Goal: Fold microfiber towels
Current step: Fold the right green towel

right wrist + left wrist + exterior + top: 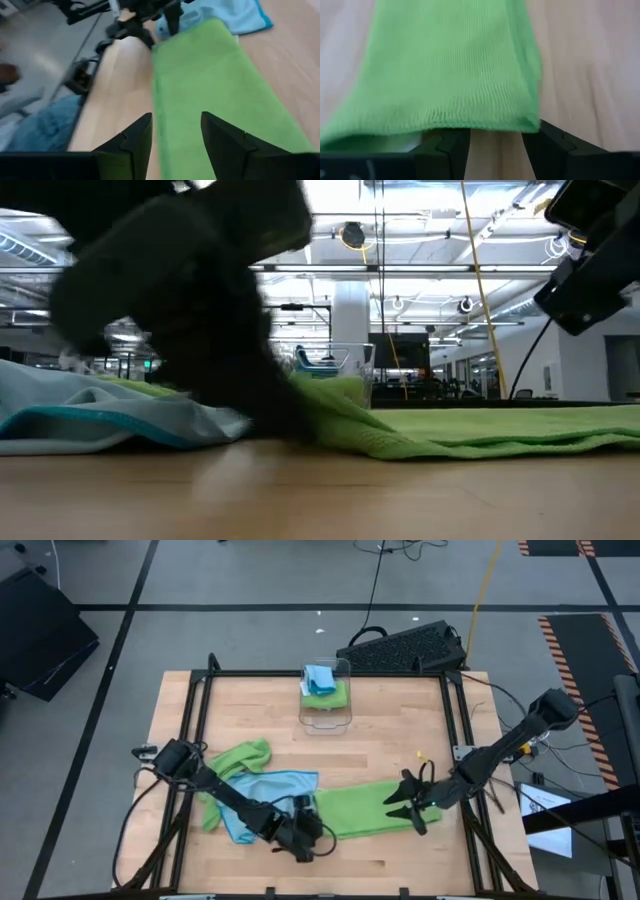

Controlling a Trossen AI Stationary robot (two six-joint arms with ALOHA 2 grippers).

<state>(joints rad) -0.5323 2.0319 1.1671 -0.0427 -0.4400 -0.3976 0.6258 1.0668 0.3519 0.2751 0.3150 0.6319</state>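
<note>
A lime green microfiber towel lies spread flat on the wooden table near its front edge. Left of it, a light blue towel lies rumpled beside another green one. My left gripper is low at the flat towel's left end, open, with that end's hem right at its fingertips and bare wood in the gap. My right gripper hovers open above the towel's right part. One of its fingers is over wood and the other over the cloth. My left gripper comes slanting down from the table's left at the green towel's left end. The hem lies just beyond its fingertips. I cannot tell whether they touch the cloth.
A clear plastic bin with folded green and blue towels stands at the table's far middle. Black frame rails run along the table's sides. A black case lies beyond the far edge, right of the middle. Bare wood shows between the bin and the towels.
</note>
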